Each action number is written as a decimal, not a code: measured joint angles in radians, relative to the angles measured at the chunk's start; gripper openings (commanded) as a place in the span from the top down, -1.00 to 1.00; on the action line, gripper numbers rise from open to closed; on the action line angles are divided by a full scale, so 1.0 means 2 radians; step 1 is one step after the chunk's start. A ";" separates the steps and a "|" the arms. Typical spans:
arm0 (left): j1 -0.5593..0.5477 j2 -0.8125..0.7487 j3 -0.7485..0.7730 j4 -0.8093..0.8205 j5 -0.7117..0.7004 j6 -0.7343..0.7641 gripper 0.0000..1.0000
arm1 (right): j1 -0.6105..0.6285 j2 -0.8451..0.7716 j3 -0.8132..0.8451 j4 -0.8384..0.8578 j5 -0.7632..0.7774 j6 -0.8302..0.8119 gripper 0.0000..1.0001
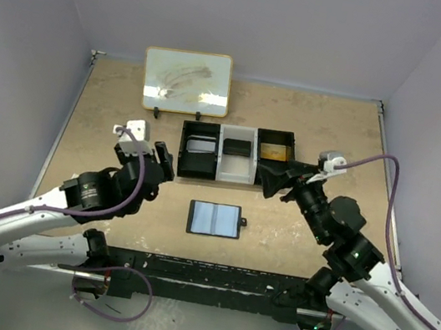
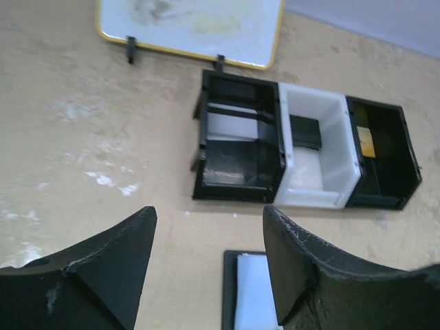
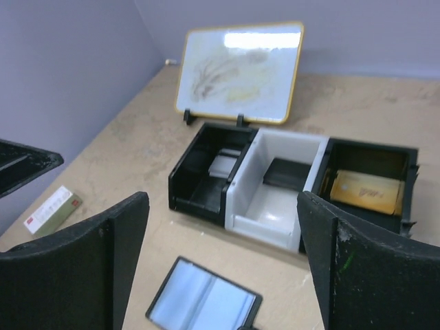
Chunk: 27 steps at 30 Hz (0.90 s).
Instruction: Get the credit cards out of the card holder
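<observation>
- The left gripper (image 2: 210, 216) is hanging over the table (image 1: 111, 113), just left of the tray (image 1: 216, 178). Its jaws are standing well apart and are gripping nothing.
- A whiteboard (image 1: 186, 81) is standing upright at the back, behind the tray's left end.
- The tray is sitting mid-table with three compartments side by side. The left black one is holding a pale card (image 1: 201, 146), the white middle one a black card (image 1: 239, 147), and the right black one a gold card (image 1: 275, 151).
- The holder (image 1: 214, 219) is lying open and flat in front of the tray, nearer the arms' bases. Its shiny blue-grey panels are facing up and its small tab (image 1: 242, 222) is pointing right. It is lying between the two grippers, and neither is touching it.
- The right gripper (image 3: 221, 206) is hovering at the tray's right front corner, pointing toward the tray. Its jaws are spread wide with nothing between them.
</observation>
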 measured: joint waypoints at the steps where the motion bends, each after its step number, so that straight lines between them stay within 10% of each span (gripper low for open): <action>1: 0.000 -0.008 0.000 -0.006 -0.013 0.002 -0.25 | 0.000 -0.006 0.000 0.005 0.005 -0.007 -0.90; 13: 0.095 0.046 0.047 -0.069 -0.100 0.058 -0.31 | -0.027 0.090 0.081 0.007 0.130 -0.068 -1.00; 20: 0.315 0.058 0.078 -0.066 0.014 0.106 -0.31 | -0.197 0.132 0.103 -0.053 0.049 -0.044 -1.00; 27: 0.348 0.064 0.141 -0.081 0.048 0.110 -0.34 | -0.308 0.115 0.149 -0.117 -0.010 -0.033 -1.00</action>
